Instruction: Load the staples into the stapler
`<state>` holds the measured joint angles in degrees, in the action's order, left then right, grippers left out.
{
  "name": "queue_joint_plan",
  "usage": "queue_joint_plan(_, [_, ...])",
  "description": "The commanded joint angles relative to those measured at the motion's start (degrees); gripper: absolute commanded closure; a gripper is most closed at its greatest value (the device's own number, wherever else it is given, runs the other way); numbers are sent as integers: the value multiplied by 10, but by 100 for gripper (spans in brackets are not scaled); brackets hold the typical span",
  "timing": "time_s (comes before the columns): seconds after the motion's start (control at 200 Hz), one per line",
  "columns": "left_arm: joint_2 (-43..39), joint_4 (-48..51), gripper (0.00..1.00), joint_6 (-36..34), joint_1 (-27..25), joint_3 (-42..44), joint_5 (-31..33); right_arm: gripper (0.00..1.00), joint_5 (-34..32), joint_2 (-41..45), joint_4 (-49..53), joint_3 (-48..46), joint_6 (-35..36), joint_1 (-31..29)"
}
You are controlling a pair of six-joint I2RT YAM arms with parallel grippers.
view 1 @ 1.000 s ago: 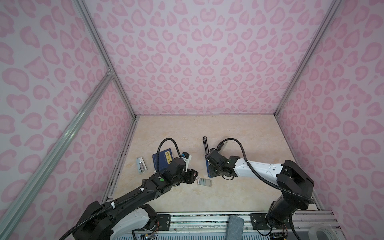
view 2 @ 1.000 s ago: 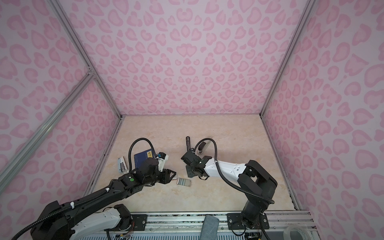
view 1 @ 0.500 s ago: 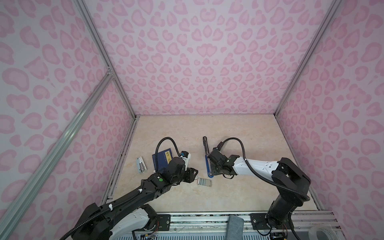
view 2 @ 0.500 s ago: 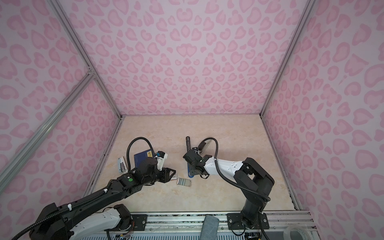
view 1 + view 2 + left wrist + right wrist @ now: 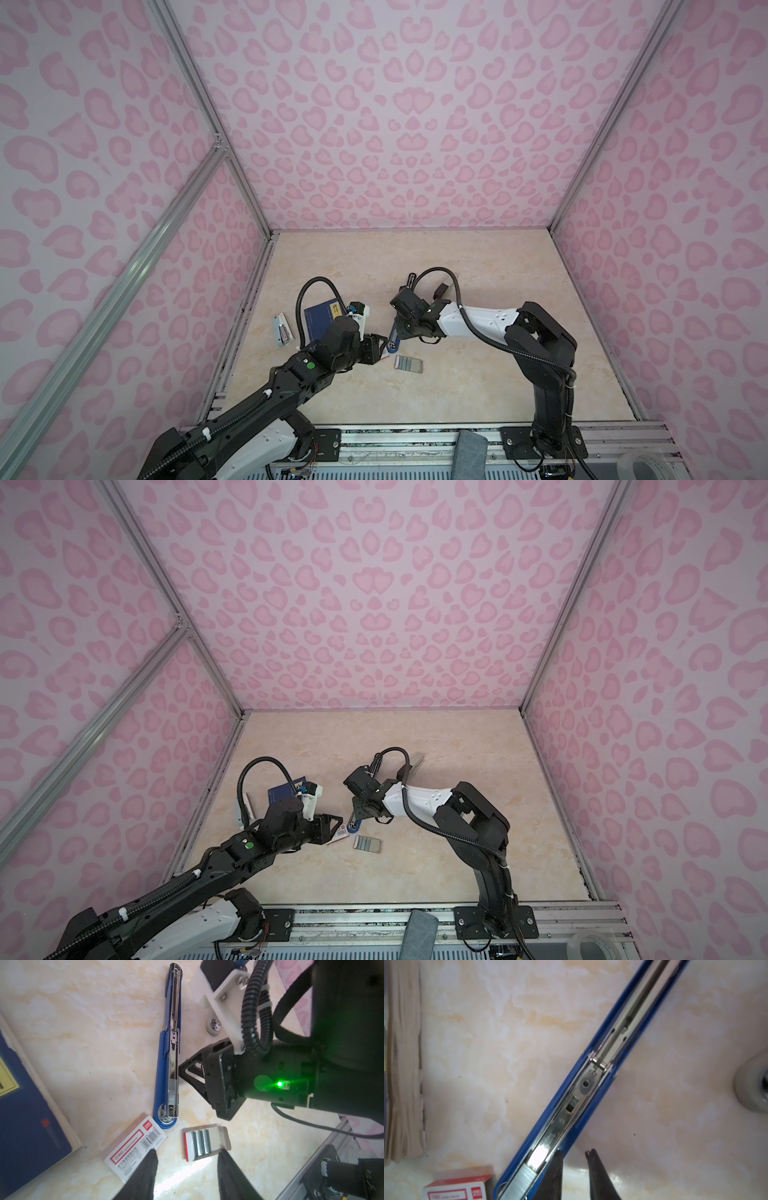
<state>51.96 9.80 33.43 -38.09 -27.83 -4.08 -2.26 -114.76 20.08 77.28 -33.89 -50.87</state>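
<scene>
My right tool point(image 5: 575, 1153) stands narrowly parted and pinches nothing; bare desk shows through the gap. One finger point(image 5: 556, 1167) overlaps the rim of the long blue stapler with the bright metal channel point(image 5: 571, 1105), which lies folded open and flat. Whether the finger touches the rim I cannot tell. Just beside that finger a ribbed strip of grey metal staples point(image 5: 519, 1180) sits in the channel's front end, so the loading itself looks done and I judge closing the stapler to be what remains.

The danger is close in. If that finger pushes sideways, the stapler will probably slide or swing on the smooth marbled desk point(image 5: 488, 1043), since nothing braces it. A knock on the rim could also tilt the strip up out of the channel, and a skewed strip would jam when the top folds over.

My left tool point(image 5: 187, 1150) is spread wide and empty. The small pale tray point(image 5: 216, 1138) with the spare grey strips point(image 5: 200, 1142) lies just ahead of its gap, and the white box with the red label and barcode point(image 5: 133, 1149) lies under one finger, close to the stapler's nose. A forward drift would shove the box into the nose or scatter the tray. The dark blue booklet point(image 5: 25, 1105) lies further out, out of harm.
</scene>
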Motion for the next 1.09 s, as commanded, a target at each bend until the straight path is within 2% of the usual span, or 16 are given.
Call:
queue_joint_plan(0.0, [-7, 12, 49, 9, 9, 3, 9, 75, 17, -27, -5, 31, 11, 0])
queue_joint_plan(0.13, [-3, 23, 48, 9, 20, 0, 14, 73, 28, -37, -6, 53, 15, 5])
queue_joint_plan(0.16, [-1, 25, 44, 9, 23, -2, 17, 72, 30, -34, -8, 52, 16, 7])
queue_joint_plan(0.31, [28, 34, 36, -6, 31, -32, 40, 65, 38, 22, -30, 9, 25, 19])
queue_joint_plan(0.455, [106, 33, 36, -37, 38, -96, 41, 58, 57, 104, -71, -74, 20, 49])
queue_joint_plan(0.6, [209, 28, 36, -68, 39, -172, 40, 57, 97, 145, -113, -145, 14, 95])
queue_joint_plan(0.7, [269, 19, 36, -79, 39, -213, 38, 58, 122, 145, -138, -168, 24, 121])
queue_joint_plan(0.93, [394, 10, 37, -113, 39, -305, 25, 57, 128, 102, -188, -173, 22, 181])
queue_joint_plan(1.09, [462, 8, 37, -141, 39, -370, 13, 57, 102, 83, -197, -168, 7, 218])
